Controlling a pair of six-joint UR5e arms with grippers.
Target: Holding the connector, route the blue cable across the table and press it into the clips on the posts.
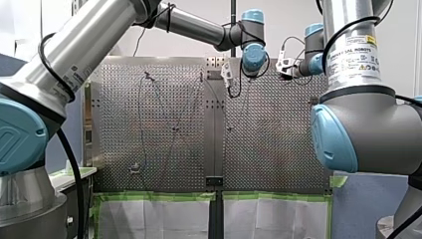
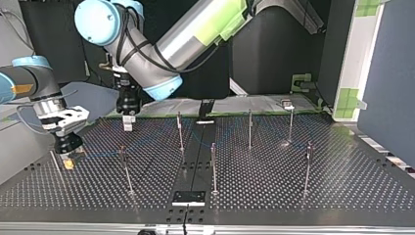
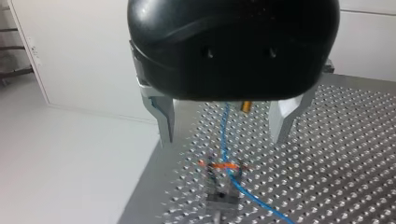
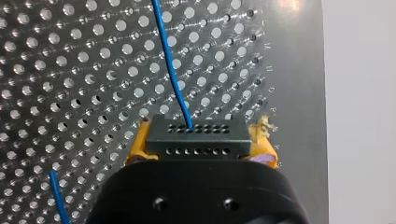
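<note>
My right gripper (image 4: 198, 148) is clamped on a black rectangular connector (image 4: 196, 137) with two rows of small holes. Its yellow pads (image 4: 136, 145) press on the connector's two short ends. It holds the connector just above the perforated metal table (image 4: 299, 70), close to a side edge, the one at the top view's left.

A thin blue cable (image 4: 169, 70) leaves the middle of the connector's upper row of holes. It runs away from the gripper over the table, inward from that edge.

My left gripper (image 3: 224, 135) is black, and its metal fingers (image 3: 166, 123) are spread wide with nothing between them. It hangs above the table near the corner where that side edge meets the edge away from the arms.

Under its open jaws the cable crosses a small orange clip (image 3: 223, 166) on top of a post. I cannot tell whether the cable is seated in the clip. From there the cable slants on across the table.

In the top view, several thin metal posts (image 2: 213, 166) stand upright and well apart across the middle of the table. The cable shows only faintly among them.
</note>
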